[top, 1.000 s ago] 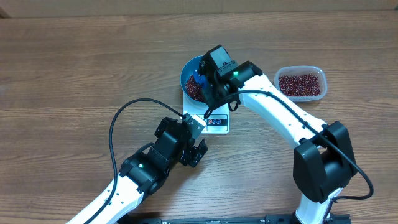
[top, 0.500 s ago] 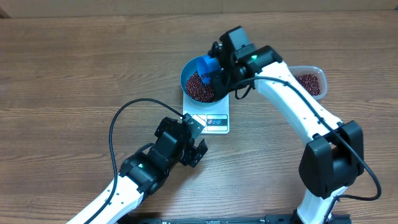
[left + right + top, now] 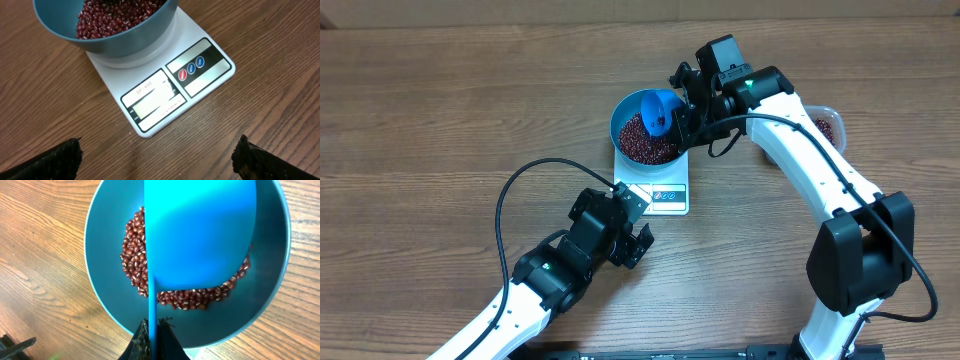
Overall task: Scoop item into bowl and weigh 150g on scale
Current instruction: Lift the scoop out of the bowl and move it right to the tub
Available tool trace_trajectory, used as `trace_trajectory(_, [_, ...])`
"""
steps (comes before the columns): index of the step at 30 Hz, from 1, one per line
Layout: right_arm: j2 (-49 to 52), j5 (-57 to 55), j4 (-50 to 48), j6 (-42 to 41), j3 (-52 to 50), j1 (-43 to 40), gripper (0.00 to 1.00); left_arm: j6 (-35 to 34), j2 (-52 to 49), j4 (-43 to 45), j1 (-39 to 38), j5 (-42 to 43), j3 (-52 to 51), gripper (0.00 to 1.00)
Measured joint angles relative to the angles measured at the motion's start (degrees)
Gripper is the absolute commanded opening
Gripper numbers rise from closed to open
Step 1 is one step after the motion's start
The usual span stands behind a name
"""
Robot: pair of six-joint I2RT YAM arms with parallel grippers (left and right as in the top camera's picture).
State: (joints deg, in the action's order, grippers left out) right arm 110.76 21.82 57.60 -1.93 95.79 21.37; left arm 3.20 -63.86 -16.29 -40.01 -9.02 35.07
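You have the wooden table (image 3: 420,120) under both arms, and your left claw (image 3: 638,240) hovers low over it with its jaws spread wide and nothing between them. In the left wrist view its two dark fingertips (image 3: 65,157) sit at the bottom corners with bare wood between. Just ahead of that claw lies the white scale (image 3: 665,197), with its display edge and round buttons facing the claw. The reading on the display (image 3: 150,102) is washed out, so you cannot read it. Your right claw (image 3: 684,110) is clenched on the thin handle of the blue scoop (image 3: 658,108), and it sits above the far right rim of the blue bowl (image 3: 620,115). The bowl rests on the far half of the scale, beyond the left claw and directly below the right one. Behind the right claw, partly hidden by that arm, is the clear tub (image 3: 835,115), with some red-brown contents showing. From the right wrist, the scoop (image 3: 200,235) stretches away from the claw over the bowl (image 3: 100,255), covering much of its opening. The beans (image 3: 640,145) lie heaped in the bottom of the bowl, below the scoop and showing around its edges (image 3: 132,250).
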Motion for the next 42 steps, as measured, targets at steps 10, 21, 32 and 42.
trace_trajectory(10, [-0.1,0.4,0.1,0.0,0.0,0.0,0.04,0.0,0.0,0.0,0.0,0.0,0.0,1.0])
trace_trajectory(21, [-1.5,0.4,1.4,0.0,0.0,0.0,0.04,0.0,0.0,0.0,0.0,0.0,0.0,1.0])
trace_trajectory(32, [-7.6,0.2,1.8,0.0,0.0,0.0,0.04,0.0,0.0,0.0,0.0,0.0,0.0,1.0])
trace_trajectory(42, [-16.8,-5.7,1.8,0.0,0.1,-3.4,0.04,0.0,0.0,0.0,0.0,0.0,0.0,0.99])
